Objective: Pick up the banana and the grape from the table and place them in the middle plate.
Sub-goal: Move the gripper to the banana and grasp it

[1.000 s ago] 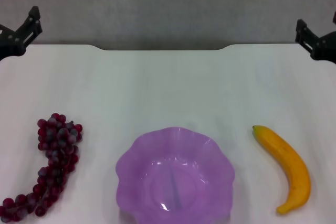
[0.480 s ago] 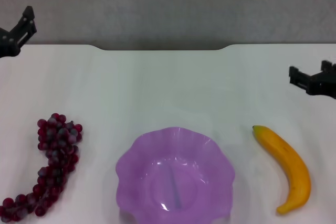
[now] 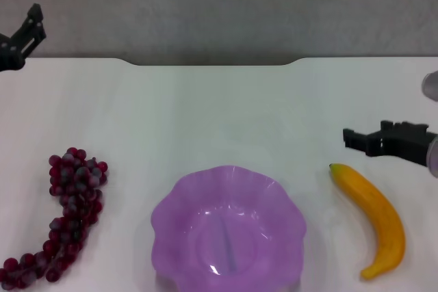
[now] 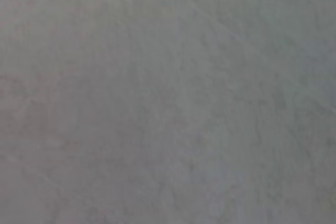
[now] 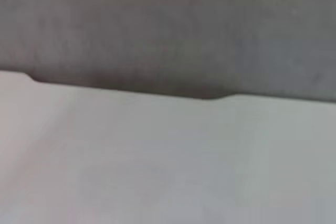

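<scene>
The banana (image 3: 375, 217) lies on the white table (image 3: 226, 114) at the right, stem end toward the far side. The grape bunch (image 3: 67, 213) lies at the left. The purple scalloped middle plate (image 3: 171, 218) stands empty at the front centre. My right gripper (image 3: 364, 139) is open, reaches in from the right edge and hovers just beyond the banana's stem end. My left gripper (image 3: 22, 32) is open and held high at the far left, well away from the grapes. The right wrist view shows only the table (image 5: 157, 161), its notched far edge and the grey wall.
A grey wall (image 3: 219, 5) runs behind the table's notched far edge (image 3: 212, 65). The left wrist view shows only grey wall (image 4: 168, 98).
My right gripper has come down and toward the centre, from the far right corner to just beyond the banana's stem end. My left gripper has drawn slightly outward. The fruit and plate have not moved.
</scene>
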You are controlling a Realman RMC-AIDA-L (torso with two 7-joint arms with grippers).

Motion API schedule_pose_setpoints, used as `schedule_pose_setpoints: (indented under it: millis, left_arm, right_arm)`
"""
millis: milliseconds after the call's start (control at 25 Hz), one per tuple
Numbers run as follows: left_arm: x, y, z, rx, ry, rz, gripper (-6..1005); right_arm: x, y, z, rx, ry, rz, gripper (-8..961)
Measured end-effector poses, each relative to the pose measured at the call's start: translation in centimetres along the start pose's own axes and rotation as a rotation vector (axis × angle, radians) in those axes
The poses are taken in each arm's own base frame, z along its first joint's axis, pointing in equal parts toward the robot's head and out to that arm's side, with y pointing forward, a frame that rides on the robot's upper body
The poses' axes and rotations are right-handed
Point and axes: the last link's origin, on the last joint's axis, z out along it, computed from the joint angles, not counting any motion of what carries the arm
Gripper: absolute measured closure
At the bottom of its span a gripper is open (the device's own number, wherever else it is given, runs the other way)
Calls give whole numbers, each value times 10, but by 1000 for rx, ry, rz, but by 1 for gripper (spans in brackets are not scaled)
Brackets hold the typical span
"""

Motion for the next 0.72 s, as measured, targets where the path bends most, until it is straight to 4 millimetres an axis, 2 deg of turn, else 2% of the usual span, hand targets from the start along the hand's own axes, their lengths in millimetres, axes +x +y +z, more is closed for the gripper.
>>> schedule_pose_setpoints:
  millis: [720]
  left_arm:
    - [-2, -5, 0, 24, -12, -4, 124]
  right_arm:
    - [24, 2, 25, -19, 192, 20, 166]
